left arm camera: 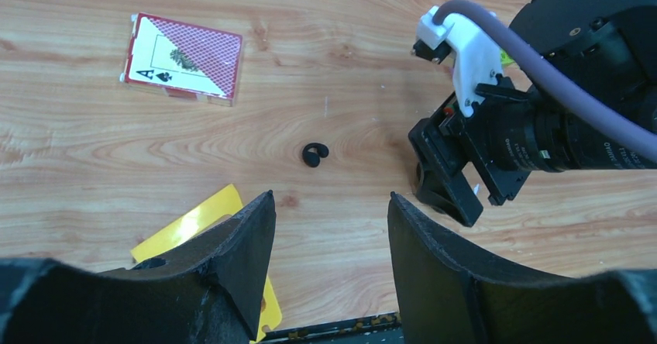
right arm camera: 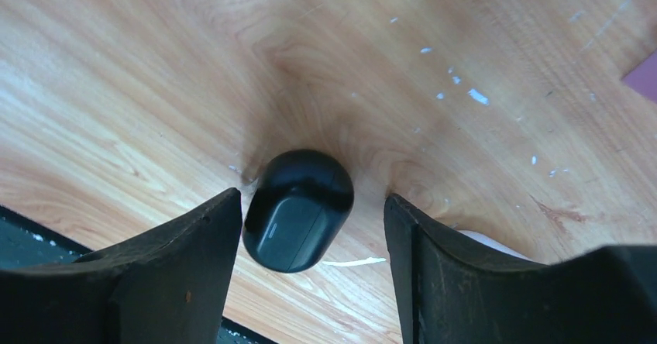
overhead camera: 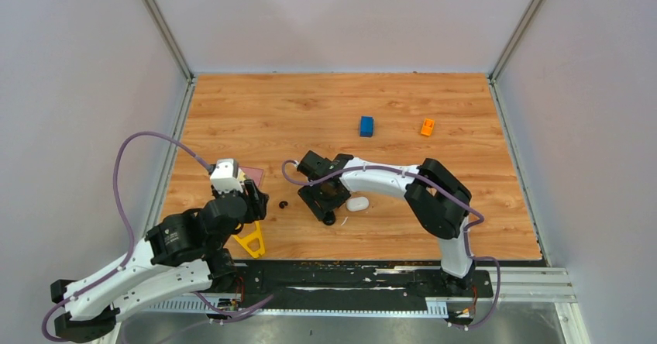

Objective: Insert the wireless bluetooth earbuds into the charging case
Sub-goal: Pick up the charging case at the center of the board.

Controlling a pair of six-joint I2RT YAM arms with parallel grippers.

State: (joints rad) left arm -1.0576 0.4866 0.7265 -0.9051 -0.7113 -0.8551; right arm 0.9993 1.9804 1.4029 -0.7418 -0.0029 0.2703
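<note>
**Inspector:** Start nearest the bases. What is lying there?

**Assessor:** A yellow plastic piece (overhead camera: 249,241) beside the left arm, with no part in the task. Just beyond it the left gripper (left arm camera: 329,212) is hovering, its jaws standing moderately apart with nothing between them. It is looking down on the black earbud (left arm camera: 314,155), which is lying loose on the table (overhead camera: 271,111), just ahead of the fingertips and clear of them.

**Inspector:** Why that pose?

**Assessor:** In my judgement it is lining up to pick the bud.

**Inspector:** And the right side?

**Assessor:** The right gripper (right arm camera: 311,201) is straddling the black charging case (right arm camera: 298,208), low over the wood. The case is sitting close against one finger, though I cannot tell if they touch. A plain gap is showing at the other, so nothing is clamped. The lid is looking shut. I judge this arm is placed to steady or open the case for the bud.

**Inspector:** Farther out?

**Assessor:** A white oval case (overhead camera: 357,203) is lying just beside that gripper, and a pack of playing cards (left arm camera: 183,57) beyond the left one. A blue brick (overhead camera: 366,125) and an orange brick (overhead camera: 427,127) are sitting well apart at the back. No other buds are showing.
</note>
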